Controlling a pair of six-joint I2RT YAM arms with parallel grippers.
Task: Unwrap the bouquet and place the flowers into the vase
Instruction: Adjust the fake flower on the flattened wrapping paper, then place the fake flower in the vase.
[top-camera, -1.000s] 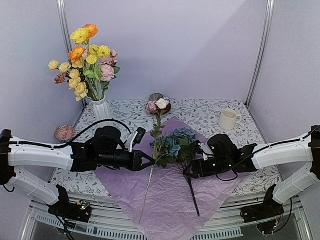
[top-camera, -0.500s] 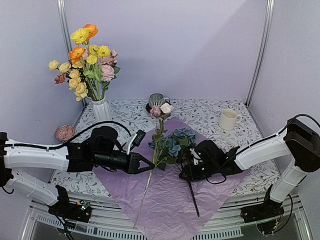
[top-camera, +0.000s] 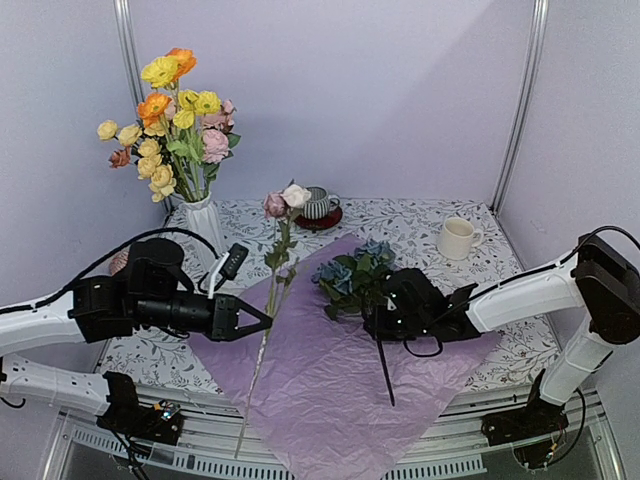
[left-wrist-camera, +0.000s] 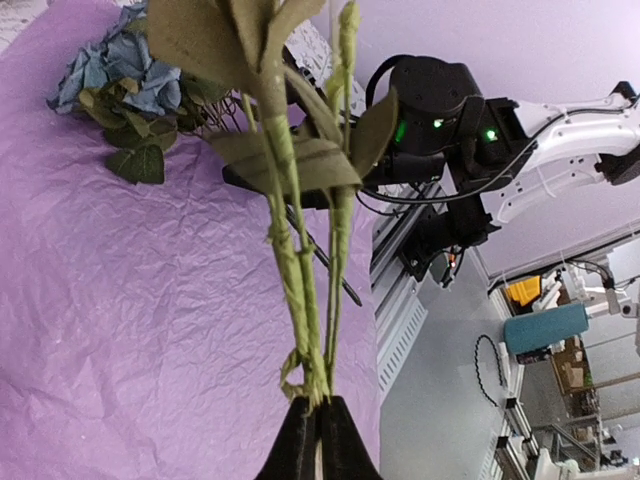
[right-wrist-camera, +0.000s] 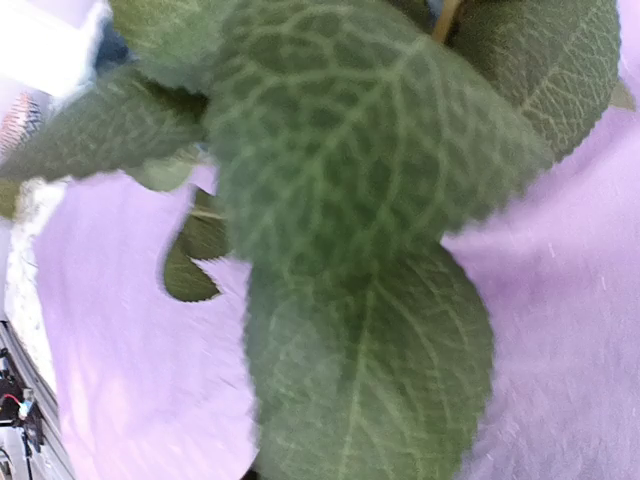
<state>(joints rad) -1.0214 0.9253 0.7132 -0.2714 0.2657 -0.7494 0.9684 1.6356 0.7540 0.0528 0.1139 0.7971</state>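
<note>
A long green stem (top-camera: 272, 290) with a pink and a cream bloom (top-camera: 285, 198) hangs tilted above the pink-lilac paper (top-camera: 320, 400). My left gripper (top-camera: 268, 322) is shut on it about midway along; the left wrist view shows the closed gripper (left-wrist-camera: 318, 405) pinching the stem (left-wrist-camera: 300, 290). The dusty-blue roses (top-camera: 352, 268) with dark leaves lie on the paper, and my right gripper (top-camera: 375, 322) sits on their dark stem, its jaws hidden. Leaves (right-wrist-camera: 350, 200) fill the right wrist view. The white ribbed vase (top-camera: 200, 218) at the back left holds several flowers (top-camera: 170, 110).
A grey striped mug (top-camera: 318, 203) on a dark saucer stands at the back centre, and a cream mug (top-camera: 456, 238) at the back right. The paper hangs over the table's near edge. The right arm (left-wrist-camera: 440, 100) shows beyond the roses (left-wrist-camera: 120, 75) in the left wrist view.
My left arm drew back to the left and lifted the pink and cream flower off the paper. My right gripper closed in on the blue roses' stem, which shifted slightly away from the near edge.
</note>
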